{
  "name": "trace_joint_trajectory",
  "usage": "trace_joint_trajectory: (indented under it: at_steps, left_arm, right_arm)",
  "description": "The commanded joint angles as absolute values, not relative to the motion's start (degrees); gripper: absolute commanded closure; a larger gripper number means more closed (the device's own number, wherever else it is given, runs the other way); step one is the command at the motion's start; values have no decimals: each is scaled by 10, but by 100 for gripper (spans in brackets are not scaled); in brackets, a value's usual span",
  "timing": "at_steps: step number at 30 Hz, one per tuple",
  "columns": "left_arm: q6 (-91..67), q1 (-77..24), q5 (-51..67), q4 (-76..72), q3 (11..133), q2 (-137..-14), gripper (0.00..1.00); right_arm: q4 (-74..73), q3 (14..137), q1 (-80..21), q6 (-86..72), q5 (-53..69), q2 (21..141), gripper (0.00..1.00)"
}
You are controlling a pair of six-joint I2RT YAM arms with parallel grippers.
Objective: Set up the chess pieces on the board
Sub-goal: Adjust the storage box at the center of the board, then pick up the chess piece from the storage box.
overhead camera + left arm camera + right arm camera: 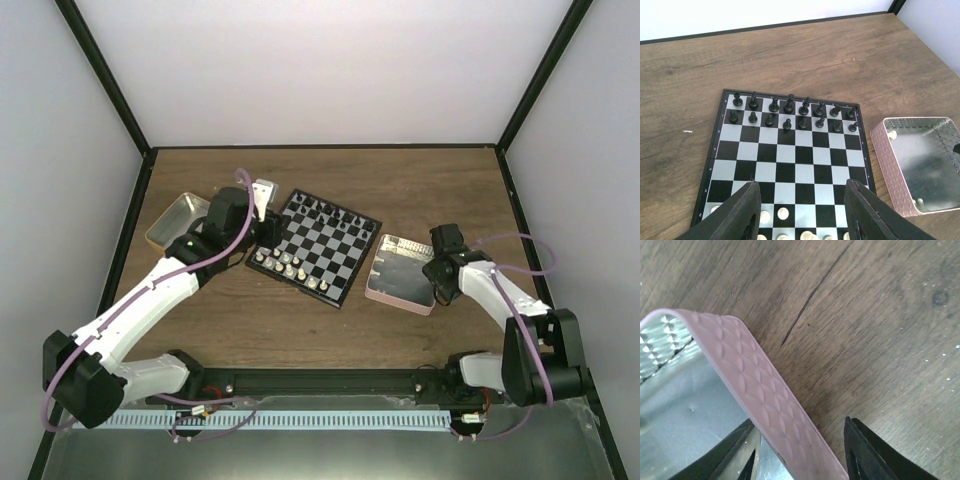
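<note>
**Left pincer** (803, 186): bottom of the left wrist view. Both black fingers (747, 215) are spread wide and hold nothing. They hang over the near edge of the board (795, 172). Cream-white pieces (784, 214) stand between the fingers on the nearest ranks. Whether the fingers touch them cannot be told.

**Right pincer** (797, 421): bottom of the right wrist view. The jaws are apart, astride the wall of the pink tray (765, 390). One finger is inside over the shiny floor, the other outside over bare wood. A sliver of wood shows between the wall and the outer finger. Whether the inner finger touches the wall cannot be told.

**Board**: middle of the overhead view, thin black rim all round. The four central ranks are bare. Black pieces (788, 105) stand upright on the two far ranks.

**Pink tray**: right of the board, near its corner but apart. Two cream pieces lie inside.

**Metal tin** (180, 220): left of the board, beside the left arm.

**Table** (790, 55): bare wood beyond the board, up to the black strip under the white back wall.
</note>
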State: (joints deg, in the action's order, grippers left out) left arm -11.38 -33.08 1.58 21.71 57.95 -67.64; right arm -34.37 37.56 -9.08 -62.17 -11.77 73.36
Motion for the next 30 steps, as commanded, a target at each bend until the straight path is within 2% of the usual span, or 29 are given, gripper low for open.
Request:
trace_joint_trajectory:
  at_steps: [1,3,5,12,17,20,22,30]
  left_arm:
    - [-108,-329,17,203,575,-683,52]
    - [-109,-330,16,202,575,-683,52]
    - [-110,-330,14,202,575,-683,52]
    - [-112,-330,9,195,576,-682,49]
    - [-113,-329,8,193,575,-683,49]
    - [-111,-330,6,195,575,-683,49]
    - [-109,-330,4,196,573,-682,49]
    - [-109,-329,10,195,575,-685,49]
  right_arm:
    - [-353,383,-85,-635,-136,709,45]
    - [-346,391,-85,-599,-136,699,38]
    - [-351,409,-85,-559,-140,689,35]
    - [-316,466,-119,-420,-114,663,36]
    - [-233,474,-166,-362,-12,726,44]
    - [-199,470,-167,-346,47,781,58]
    - [-176,463,-168,-345,76,801,65]
    - [-120,455,-168,-330,107,857,66]
